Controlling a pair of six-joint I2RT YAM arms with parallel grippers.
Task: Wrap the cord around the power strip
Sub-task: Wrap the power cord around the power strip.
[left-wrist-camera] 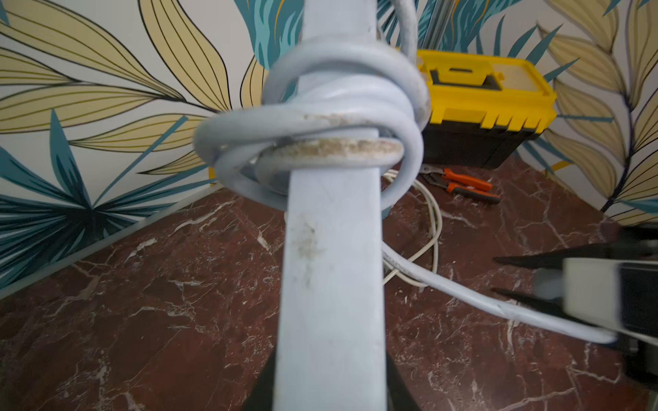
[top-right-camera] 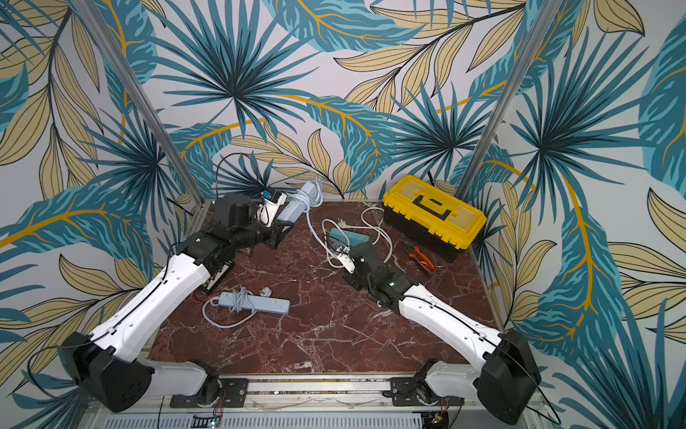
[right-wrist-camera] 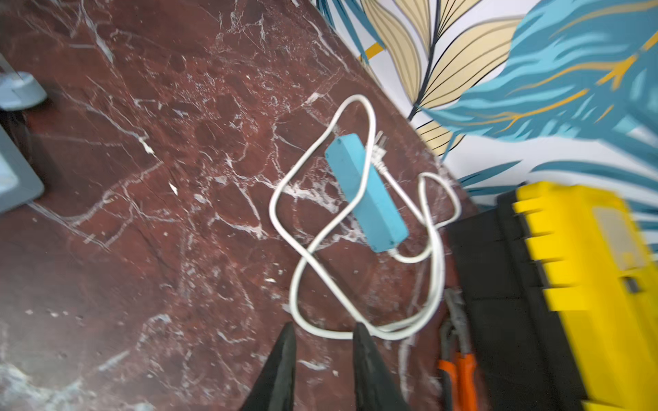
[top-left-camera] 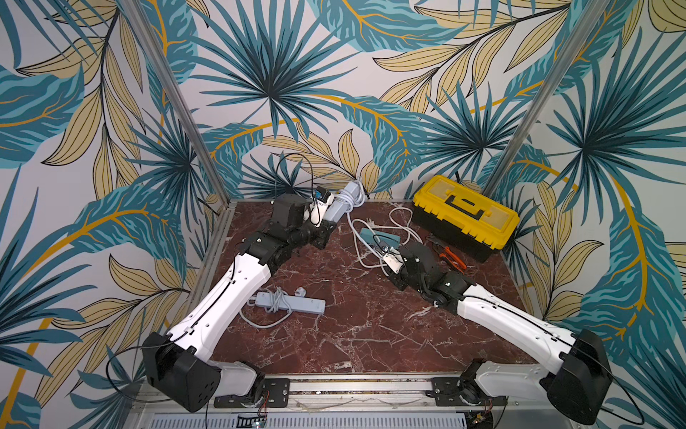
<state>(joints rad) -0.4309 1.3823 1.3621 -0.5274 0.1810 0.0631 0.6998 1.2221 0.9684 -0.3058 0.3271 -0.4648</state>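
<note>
Grey-blue coils are what worry me: the thick pale grey-blue rubbery cord sits in a few loose, overlapping loops around the long pale grey-blue plastic power strip. The strip is held up off the red-brown marble desk at the back, tilted, by one end only, so I reckon those loops could slide along it or spring open the moment tension drops. Left claw is clamped on the strip's lower end, and a one-end grip like that could let it swivel if the cord gets tugged. Right claw has its jaws a bit apart with something between them, hovering near the thin white cord of a small teal power strip. Grabbing the wrong cable or snagging the two together looks like a real risk, since the grey cord's free length runs down right past that tangle. Can't see where the plug is. Looks-wise, the strip is scuffed and the cord has crusty brownish patches and seems stiff, so it probably won't lie flat.
</note>
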